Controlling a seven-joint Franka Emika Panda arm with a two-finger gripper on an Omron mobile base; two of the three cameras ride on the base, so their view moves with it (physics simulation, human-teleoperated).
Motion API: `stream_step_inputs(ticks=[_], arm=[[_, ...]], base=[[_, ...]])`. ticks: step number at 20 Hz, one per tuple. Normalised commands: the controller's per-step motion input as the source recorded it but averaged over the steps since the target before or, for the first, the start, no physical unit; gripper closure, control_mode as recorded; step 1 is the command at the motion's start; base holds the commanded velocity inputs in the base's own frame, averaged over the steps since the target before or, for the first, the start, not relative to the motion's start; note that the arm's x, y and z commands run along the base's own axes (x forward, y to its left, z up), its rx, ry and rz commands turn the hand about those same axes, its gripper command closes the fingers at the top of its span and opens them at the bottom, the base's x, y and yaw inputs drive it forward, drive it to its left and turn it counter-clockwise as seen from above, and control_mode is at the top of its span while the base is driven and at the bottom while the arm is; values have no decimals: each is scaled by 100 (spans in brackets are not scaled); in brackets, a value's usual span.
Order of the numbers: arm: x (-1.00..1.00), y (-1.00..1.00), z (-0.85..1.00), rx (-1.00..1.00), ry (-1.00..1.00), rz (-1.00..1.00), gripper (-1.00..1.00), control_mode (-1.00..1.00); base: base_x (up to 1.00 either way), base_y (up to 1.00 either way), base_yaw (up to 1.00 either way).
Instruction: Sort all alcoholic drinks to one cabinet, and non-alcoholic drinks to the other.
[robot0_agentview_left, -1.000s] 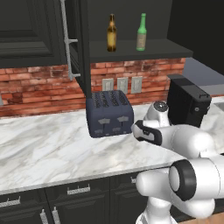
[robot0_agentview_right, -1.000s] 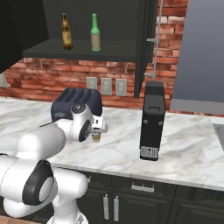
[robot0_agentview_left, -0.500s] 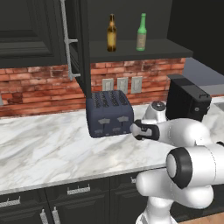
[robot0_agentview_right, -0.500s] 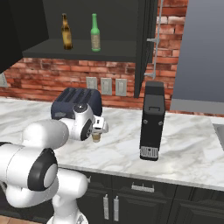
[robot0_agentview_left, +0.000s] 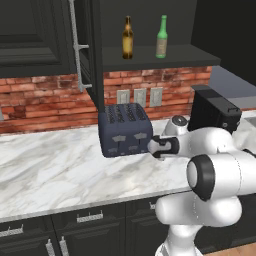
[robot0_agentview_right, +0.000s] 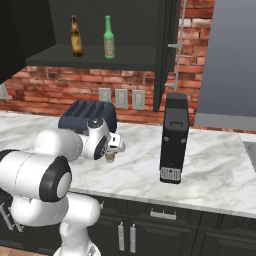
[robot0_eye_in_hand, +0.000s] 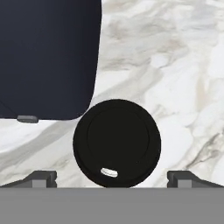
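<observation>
A tan paper coffee cup (robot0_agentview_right: 110, 157) with a dark lid (robot0_eye_in_hand: 117, 143) stands on the marble counter beside the toaster. My gripper (robot0_agentview_right: 113, 148) hangs open just above it, pointing down, with one fingertip (robot0_eye_in_hand: 41, 177) on each side of the lid and not touching it. In the left base view the gripper (robot0_agentview_left: 159, 148) sits at the toaster's right front corner. The amber bottle (robot0_agentview_left: 128, 37) and the green bottle (robot0_agentview_left: 161, 36) stand upright side by side on the shelf of the open upper cabinet; they show again as amber bottle (robot0_agentview_right: 76, 36) and green bottle (robot0_agentview_right: 108, 37).
A dark blue toaster (robot0_agentview_left: 125, 131) stands close to the cup, against its left side in the hand view. A black coffee machine (robot0_agentview_right: 174, 137) stands to the right. The open cabinet door (robot0_agentview_right: 167, 50) hangs above the counter. Bare marble (robot0_agentview_left: 50, 170) lies left of the toaster.
The arm's elbow and forearm have swung in closer to the base. The hand has stayed over the cup, jaws still open. Bottles and cup have not moved.
</observation>
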Motion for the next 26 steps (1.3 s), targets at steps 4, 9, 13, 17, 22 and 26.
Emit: stream_step_inputs(ticks=[4,9,13,17,22,26], arm=[[16,0,-11,0,0,0,-100,-100],[14,0,-17,1,-1,0,-100,-100],[19,0,-20,1,-1,0,-100,-100],[21,0,-24,0,-6,0,-100,-100],[20,0,-26,0,-6,0,-100,-100],[19,0,-38,0,1,0,100,-100]], base=[[0,0,0],[0,0,0],[0,0,0],[0,0,0],[0,0,0],[0,0,0]])
